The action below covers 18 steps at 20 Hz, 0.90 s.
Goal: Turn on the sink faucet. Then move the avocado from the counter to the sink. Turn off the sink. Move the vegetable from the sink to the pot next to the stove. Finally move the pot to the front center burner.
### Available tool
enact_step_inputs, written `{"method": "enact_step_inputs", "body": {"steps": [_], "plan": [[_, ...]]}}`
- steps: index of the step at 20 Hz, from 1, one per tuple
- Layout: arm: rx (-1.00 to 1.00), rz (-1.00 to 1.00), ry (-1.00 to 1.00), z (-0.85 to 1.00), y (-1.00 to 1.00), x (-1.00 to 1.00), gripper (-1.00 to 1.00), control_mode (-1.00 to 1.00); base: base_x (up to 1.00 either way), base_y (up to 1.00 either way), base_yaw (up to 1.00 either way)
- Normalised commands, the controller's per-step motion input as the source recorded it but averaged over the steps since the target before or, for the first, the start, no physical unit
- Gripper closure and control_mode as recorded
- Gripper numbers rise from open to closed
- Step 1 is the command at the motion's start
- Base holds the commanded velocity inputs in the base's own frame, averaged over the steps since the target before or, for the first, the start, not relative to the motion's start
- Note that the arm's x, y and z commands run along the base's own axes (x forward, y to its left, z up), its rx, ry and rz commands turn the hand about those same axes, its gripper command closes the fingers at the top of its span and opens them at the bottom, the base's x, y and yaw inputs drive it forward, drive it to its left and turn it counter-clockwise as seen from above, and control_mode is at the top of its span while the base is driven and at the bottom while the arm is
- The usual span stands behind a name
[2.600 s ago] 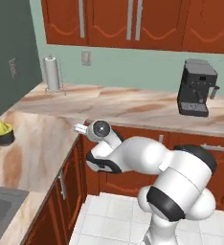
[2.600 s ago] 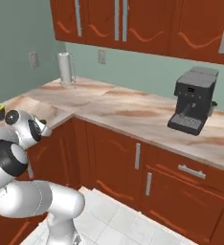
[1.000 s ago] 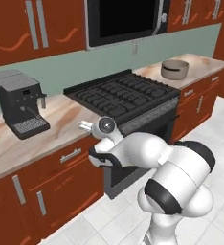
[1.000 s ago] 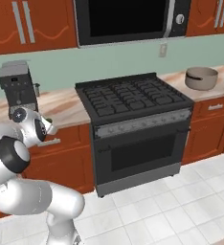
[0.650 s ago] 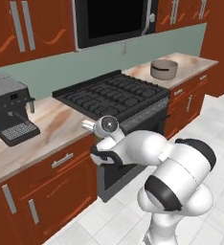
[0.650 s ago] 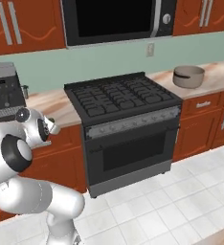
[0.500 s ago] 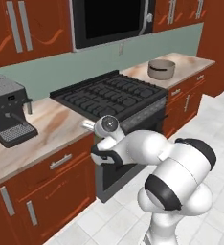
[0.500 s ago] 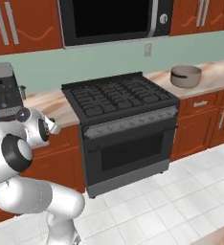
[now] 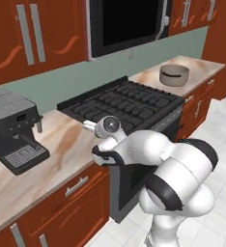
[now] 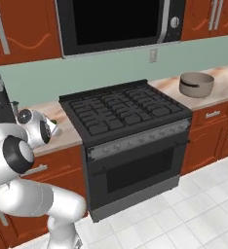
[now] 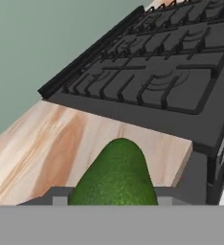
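The avocado (image 11: 115, 174) fills the lower middle of the hand view, sitting between the fingertips, so the hand (image 9: 89, 126) reads as clamped on the avocado, though the pads themselves are hidden by the fruit and the grey band. That puts the work, by my judgement, in the fourth step: carrying the vegetable toward the pot (image 9: 174, 75), which stands on the desk (image 9: 202, 66) at the upper right of the left base view and, in the right base view, at the right of the frame just beyond the stove (image 10: 125, 114). The hand shows near the centre of the left base view, over the strip of desk between the coffee machine (image 9: 14, 129) at the left and the stove's near corner; in the right base view it sits at the left edge, low over the desk (image 10: 52, 125). The next move calls for crossing the whole width of the stove to reach the pot, either by the base driving on rightward or by the arm swinging out, then bringing the fruit over the pot's open mouth before letting go. The raised grates and the stove's front lip are the edges to stay above; the hand looks low enough that some lift seems wise. Above the burners there is open room up to the microwave (image 10: 121, 24) at the top of the frame, and the tiled floor (image 10: 194, 209) at the lower right gives the base space to move along the cabinets.
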Motion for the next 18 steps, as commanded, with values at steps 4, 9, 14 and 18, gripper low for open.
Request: {"method": "enact_step_inputs", "body": {"steps": [4,9,14,18], "plan": [[0.0,0.0,0.0,0.0,0.0,0.0,1.0,1.0,0.02,-0.59,-0.05],[0.0,0.0,0.0,0.0,0.0,0.0,1.0,1.0,0.15,-0.67,0.0],[0.0,0.0,0.0,0.0,0.0,0.0,1.0,1.0,0.16,-0.74,0.0],[0.0,0.0,0.0,0.0,0.0,0.0,1.0,1.0,0.13,-0.79,0.0]]}}
